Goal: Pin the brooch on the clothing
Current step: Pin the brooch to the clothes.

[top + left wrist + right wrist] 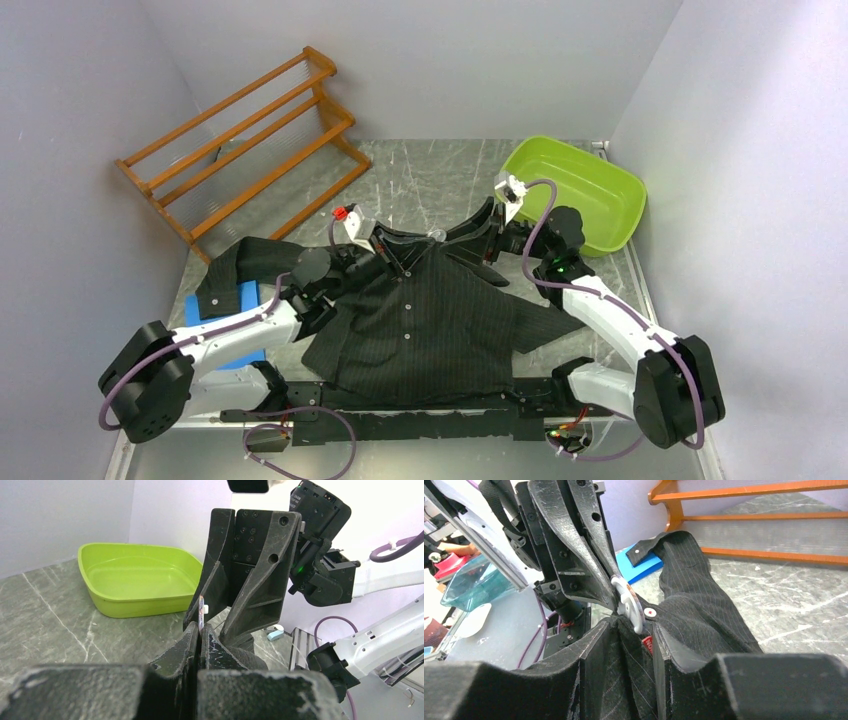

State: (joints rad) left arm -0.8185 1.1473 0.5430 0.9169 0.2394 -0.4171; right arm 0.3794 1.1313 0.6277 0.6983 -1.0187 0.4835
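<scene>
Mid-frame, the left end effector (200,630) pinches the brooch (631,607); the right end effector (631,636) is closing on a fold of clothing (420,320) beneath. Thin grip: the brooch could twist and miss.

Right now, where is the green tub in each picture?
Top: tub at the back right corner.
Left wrist: tub on the left, mid-height.
Right wrist: not in it.
Shared landmark: the grey marble table, in all three.
</scene>
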